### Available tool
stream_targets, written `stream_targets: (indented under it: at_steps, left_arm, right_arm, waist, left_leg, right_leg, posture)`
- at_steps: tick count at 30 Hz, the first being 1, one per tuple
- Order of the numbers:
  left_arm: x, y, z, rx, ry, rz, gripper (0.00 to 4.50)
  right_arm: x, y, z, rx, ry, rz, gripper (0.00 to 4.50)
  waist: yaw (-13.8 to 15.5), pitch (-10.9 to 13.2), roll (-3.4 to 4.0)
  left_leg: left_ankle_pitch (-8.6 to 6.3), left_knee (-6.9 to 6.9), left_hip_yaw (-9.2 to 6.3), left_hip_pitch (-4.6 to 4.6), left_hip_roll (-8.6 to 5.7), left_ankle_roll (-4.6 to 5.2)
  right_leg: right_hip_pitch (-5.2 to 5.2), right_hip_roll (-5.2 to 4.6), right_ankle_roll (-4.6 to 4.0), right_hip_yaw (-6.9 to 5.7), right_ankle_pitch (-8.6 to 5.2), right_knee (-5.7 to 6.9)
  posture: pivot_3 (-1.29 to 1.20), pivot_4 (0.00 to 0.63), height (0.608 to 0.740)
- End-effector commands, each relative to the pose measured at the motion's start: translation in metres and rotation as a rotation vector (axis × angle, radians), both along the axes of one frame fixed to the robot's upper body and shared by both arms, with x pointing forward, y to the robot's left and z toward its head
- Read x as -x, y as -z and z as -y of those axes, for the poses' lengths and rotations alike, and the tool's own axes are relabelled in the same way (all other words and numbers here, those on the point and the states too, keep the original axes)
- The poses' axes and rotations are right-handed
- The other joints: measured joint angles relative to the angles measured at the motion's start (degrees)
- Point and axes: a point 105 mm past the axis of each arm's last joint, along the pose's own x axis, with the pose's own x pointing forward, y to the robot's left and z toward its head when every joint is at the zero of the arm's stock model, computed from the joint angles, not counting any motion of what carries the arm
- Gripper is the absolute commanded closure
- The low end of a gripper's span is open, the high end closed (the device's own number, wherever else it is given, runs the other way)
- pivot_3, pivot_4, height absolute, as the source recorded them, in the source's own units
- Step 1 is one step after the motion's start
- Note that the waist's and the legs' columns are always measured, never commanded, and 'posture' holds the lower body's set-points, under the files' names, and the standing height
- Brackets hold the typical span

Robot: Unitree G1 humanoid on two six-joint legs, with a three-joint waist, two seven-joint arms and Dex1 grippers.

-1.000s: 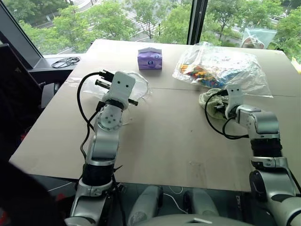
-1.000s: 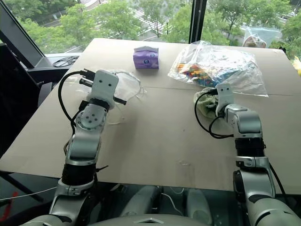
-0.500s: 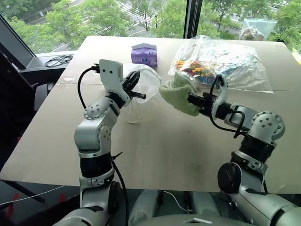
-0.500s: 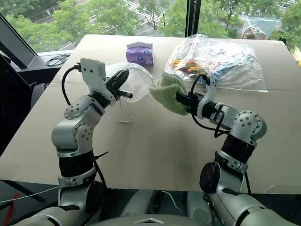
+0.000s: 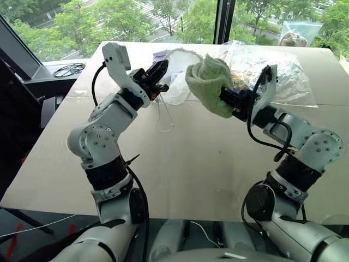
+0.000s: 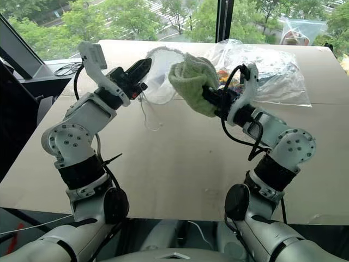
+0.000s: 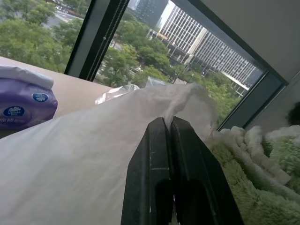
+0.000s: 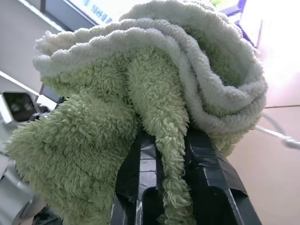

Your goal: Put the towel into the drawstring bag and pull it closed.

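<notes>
1. The left gripper (image 5: pixel 159 73) is raised above the far half of the table (image 5: pixel 191 164). Its two black fingers (image 7: pixel 161 150) are pressed together on the rim of the drawstring bag (image 5: pixel 177 82).
2. The drawstring bag, of thin white fabric, hangs from this grip clear of the tabletop. Its white cord (image 5: pixel 165 117) trails in a loop toward the surface.
3. The right gripper (image 5: pixel 228 98) is raised beside the left one and points toward it. Its fingers (image 8: pixel 140 173) are clamped on a fold of the towel (image 5: pixel 209 82).
4. The towel, light green and fluffy, is bunched in the air just beside the bag and touches its fabric.
5. A purple tissue pack (image 7: pixel 23 101) lies near the far edge of the table.
6. A clear plastic bag of colourful pieces (image 5: pixel 283 76) lies toward the far right corner.
</notes>
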Motion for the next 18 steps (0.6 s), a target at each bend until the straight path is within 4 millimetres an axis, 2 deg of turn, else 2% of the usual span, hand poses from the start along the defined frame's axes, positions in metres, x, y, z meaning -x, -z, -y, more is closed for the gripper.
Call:
stream_targets:
  at_steps: [1, 6, 9, 11, 14, 16, 18]
  left_arm:
    - [0.000, -0.011, -0.001, -0.023, -0.006, 0.033, 4.50]
    - [-0.009, -0.002, 0.007, -0.094, -0.012, -0.009, 4.50]
    - [-0.010, -0.004, 0.012, -0.083, 0.015, -0.010, 4.50]
    - [-0.011, -0.005, 0.013, -0.080, 0.021, -0.010, 4.50]
    - [-0.011, -0.007, 0.014, -0.065, 0.030, -0.014, 4.50]
    - [-0.011, -0.010, 0.014, -0.048, 0.037, -0.012, 4.50]
    - [-0.010, -0.011, 0.015, -0.035, 0.045, -0.014, 4.50]
  right_arm:
    - [0.011, -0.009, -0.015, -0.133, -0.036, 0.043, 4.49]
    - [0.019, -0.040, 0.002, -0.217, 0.018, 0.199, 4.49]
    - [0.020, -0.044, -0.004, -0.118, 0.050, 0.263, 4.49]
    - [0.020, -0.036, -0.015, 0.038, 0.065, 0.317, 4.49]
    - [0.019, -0.014, -0.030, 0.278, 0.070, 0.404, 4.49]
    - [0.012, 0.009, -0.030, 0.461, 0.106, 0.465, 4.49]
    - [0.008, 0.020, -0.030, 0.547, 0.124, 0.519, 4.49]
  waist:
    - [0.00, 0.00, 0.00]
    - [0.13, 0.01, 0.01]
    - [0.07, 0.01, 0.01]
    - [-0.11, 0.01, 0.01]
    - [-0.17, 0.01, 0.01]
    - [-0.07, 0.01, -0.01]
    - [0.00, 0.02, -0.03]
  left_leg:
    - [0.00, 0.01, 0.01, 0.00, 0.00, 0.00]
    - [0.00, 0.02, 0.01, 0.01, 0.00, 0.00]
    - [0.00, 0.02, 0.02, 0.02, 0.00, 0.00]
    - [0.00, 0.01, 0.03, 0.02, 0.00, 0.00]
    - [0.00, 0.00, 0.10, 0.02, 0.00, 0.00]
    - [0.01, 0.01, 0.10, 0.01, 0.01, -0.01]
    - [0.01, 0.02, 0.10, 0.00, 0.00, -0.01]
  right_leg:
    - [0.00, 0.00, 0.00, 0.01, 0.00, 0.00]
    - [0.00, 0.01, 0.00, 0.02, 0.00, 0.02]
    - [0.00, 0.01, 0.00, 0.04, 0.00, 0.02]
    - [-0.02, 0.02, 0.00, 0.06, 0.00, 0.03]
    - [-0.07, 0.02, 0.00, 0.10, 0.00, 0.05]
    - [-0.07, 0.02, 0.00, 0.10, 0.00, 0.04]
    - [-0.05, 0.02, 0.02, 0.08, -0.01, 0.00]
  posture:
    - [0.00, 0.150, 0.739]
    - [0.00, 0.150, 0.739]
    - [0.00, 0.150, 0.739]
    - [0.00, 0.150, 0.739]
    - [0.00, 0.150, 0.739]
    - [0.00, 0.150, 0.739]
    - [0.00, 0.150, 0.739]
